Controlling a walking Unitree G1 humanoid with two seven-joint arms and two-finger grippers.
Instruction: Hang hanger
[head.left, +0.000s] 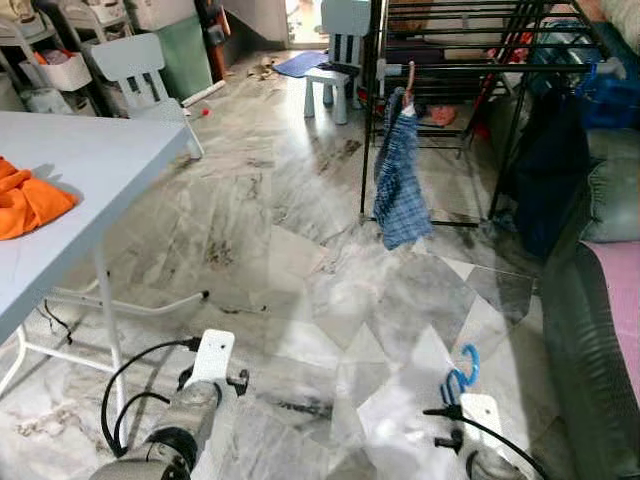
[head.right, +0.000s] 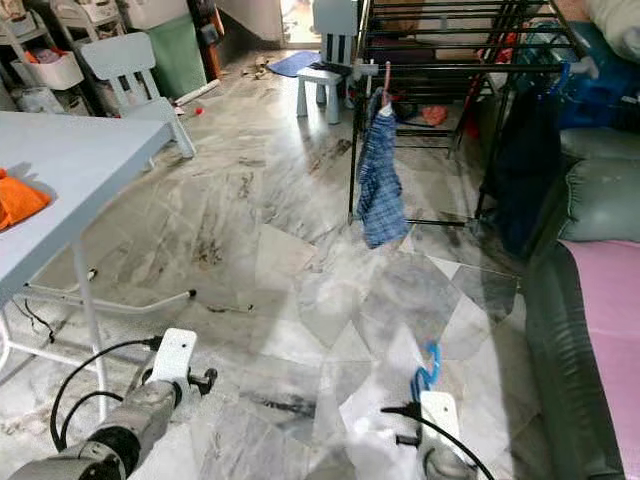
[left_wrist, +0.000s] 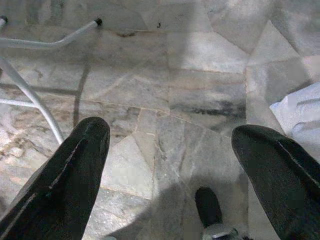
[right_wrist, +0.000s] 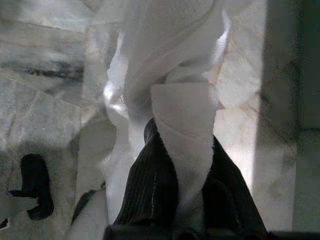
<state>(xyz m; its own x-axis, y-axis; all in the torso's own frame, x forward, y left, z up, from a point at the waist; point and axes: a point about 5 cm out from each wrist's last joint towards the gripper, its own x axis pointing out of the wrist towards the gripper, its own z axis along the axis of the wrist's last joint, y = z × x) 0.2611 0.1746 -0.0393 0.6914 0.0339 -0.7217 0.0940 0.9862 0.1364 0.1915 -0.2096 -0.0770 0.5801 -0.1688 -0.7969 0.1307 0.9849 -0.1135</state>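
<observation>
The right tool (right_wrist: 172, 200) is clamped on a white garment (right_wrist: 170, 75) that drapes over its black fingers (right_wrist: 150, 185), and a curved blue plastic hanger hook (head.left: 462, 372) pokes up just beside that arm, low over the grey marble floor (head.left: 300, 230). The left tool (left_wrist: 170, 145) hangs with its fingers spread wide, holding nothing. Well beyond both stands a black metal drying rack (head.left: 450, 60) with a blue checked shirt (head.left: 399, 180) hanging from its front rail. A pale blue worktop (head.left: 70, 190) stands well apart from the rack, carrying an orange cloth (head.left: 25, 200).
</observation>
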